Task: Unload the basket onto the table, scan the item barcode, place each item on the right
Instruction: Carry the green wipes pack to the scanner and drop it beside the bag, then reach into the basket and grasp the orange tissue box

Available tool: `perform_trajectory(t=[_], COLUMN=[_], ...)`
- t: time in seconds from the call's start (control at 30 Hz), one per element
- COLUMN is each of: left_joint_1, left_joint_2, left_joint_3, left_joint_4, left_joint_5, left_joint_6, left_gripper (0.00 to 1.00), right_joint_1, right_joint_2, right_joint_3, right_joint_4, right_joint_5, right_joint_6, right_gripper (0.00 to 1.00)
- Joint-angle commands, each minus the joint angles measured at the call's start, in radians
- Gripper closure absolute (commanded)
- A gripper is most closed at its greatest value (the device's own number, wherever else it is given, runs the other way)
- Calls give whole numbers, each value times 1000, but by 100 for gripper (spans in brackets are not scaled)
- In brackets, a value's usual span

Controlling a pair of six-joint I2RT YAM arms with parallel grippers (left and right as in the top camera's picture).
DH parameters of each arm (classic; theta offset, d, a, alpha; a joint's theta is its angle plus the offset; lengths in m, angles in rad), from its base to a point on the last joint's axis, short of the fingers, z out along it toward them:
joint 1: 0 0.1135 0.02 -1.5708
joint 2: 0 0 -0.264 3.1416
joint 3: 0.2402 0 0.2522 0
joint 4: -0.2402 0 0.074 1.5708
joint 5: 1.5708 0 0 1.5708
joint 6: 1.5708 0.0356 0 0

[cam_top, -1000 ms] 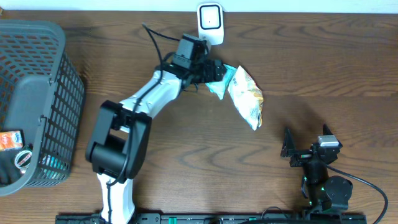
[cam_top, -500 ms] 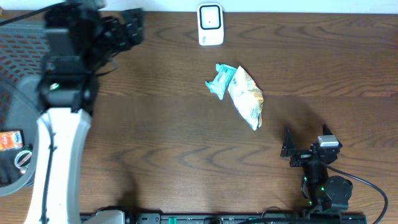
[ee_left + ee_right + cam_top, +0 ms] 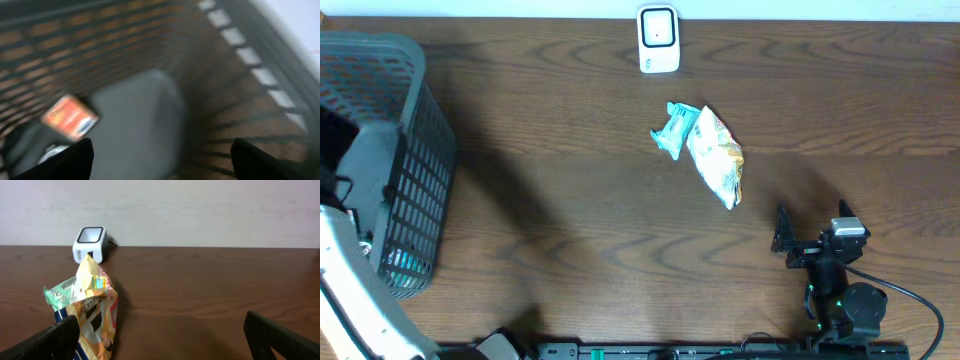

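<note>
While the left claw (image 3: 160,157) hangs spread and empty over the inside of the basket (image 3: 415,130), where an orange packet (image 3: 70,117) lies, a teal packet (image 3: 672,130) and a yellow snack bag (image 3: 717,158) lie touching on the counter (image 3: 570,200), near the scanner (image 3: 658,40). Farther right, the right claw (image 3: 165,340) is spread, holding nothing, facing the snack bag.

The table (image 3: 570,200) is dark brown with wavy wood grain; the scanner (image 3: 658,40) is white; the snack bag (image 3: 717,160) yellow and white; the wrapper (image 3: 673,128) teal; the basket (image 3: 405,150) grey mesh; the packet (image 3: 70,117) orange-red.
</note>
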Motion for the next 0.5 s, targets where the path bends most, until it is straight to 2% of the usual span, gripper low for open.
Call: perform_trajectory(t=[0.0, 0.03, 0.13, 0.33, 0.47], left_joint_1=[68, 90, 111, 119, 119], left_joint_2=[69, 105, 163, 257, 318], left_joint_3=[-3, -3, -3, -3, -5], left_joint_4=[-50, -77, -121, -130, -101], left_joint_5=[-53, -58, -130, -248, -264], left_joint_6=[-55, -83, -154, -175, -217], left_gripper=[13, 10, 9, 9, 8], right_joint_1=[8, 8, 8, 8, 8], right_joint_2=[-6, -6, -6, -6, -6], right_joint_3=[-2, -2, -2, -2, -2], right_joint_4=[-3, -3, -3, -3, -3], right_joint_5=[5, 5, 5, 5, 5], right_joint_6=[-6, -6, -6, -6, -6], right_gripper=[1, 1, 1, 1, 1])
